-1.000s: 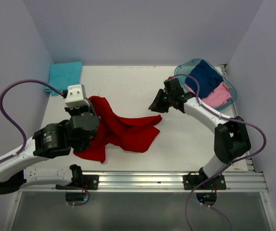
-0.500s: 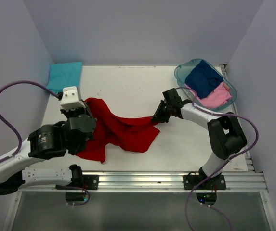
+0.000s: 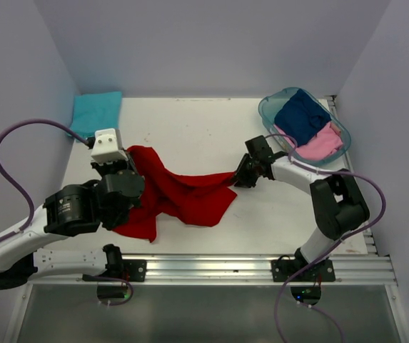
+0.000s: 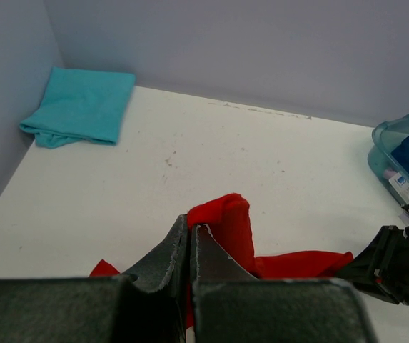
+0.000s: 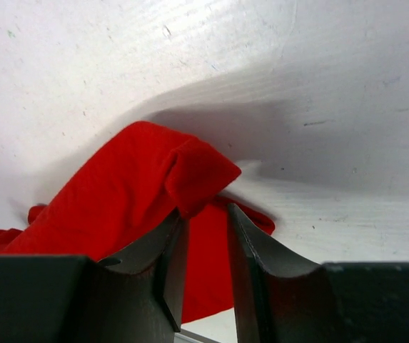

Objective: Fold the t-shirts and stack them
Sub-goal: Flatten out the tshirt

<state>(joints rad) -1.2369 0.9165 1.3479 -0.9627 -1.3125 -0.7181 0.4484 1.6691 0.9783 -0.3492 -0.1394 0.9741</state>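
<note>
A bright red t-shirt (image 3: 190, 196) lies crumpled between the two arms, stretched a little from left to right. My left gripper (image 3: 128, 166) is shut on its upper left edge; in the left wrist view a red fold (image 4: 225, 221) sticks out of the pinched fingertips (image 4: 190, 226). My right gripper (image 3: 238, 177) is at the shirt's right corner, low over the table. Its jaws (image 5: 205, 212) stand apart with red cloth (image 5: 118, 193) between and beyond them. A folded turquoise t-shirt (image 3: 97, 111) lies at the far left corner. The navy (image 3: 303, 114) and pink (image 3: 320, 143) t-shirts lie in the basket.
The teal plastic basket (image 3: 267, 108) stands at the far right corner, close behind the right arm. Grey walls close in the table on the left, back and right. A metal rail (image 3: 211, 268) with both arm bases runs along the near edge.
The right gripper has come down from near the basket to the red shirt's right corner. The left arm has hardly moved, keeping its hold on the shirt.
</note>
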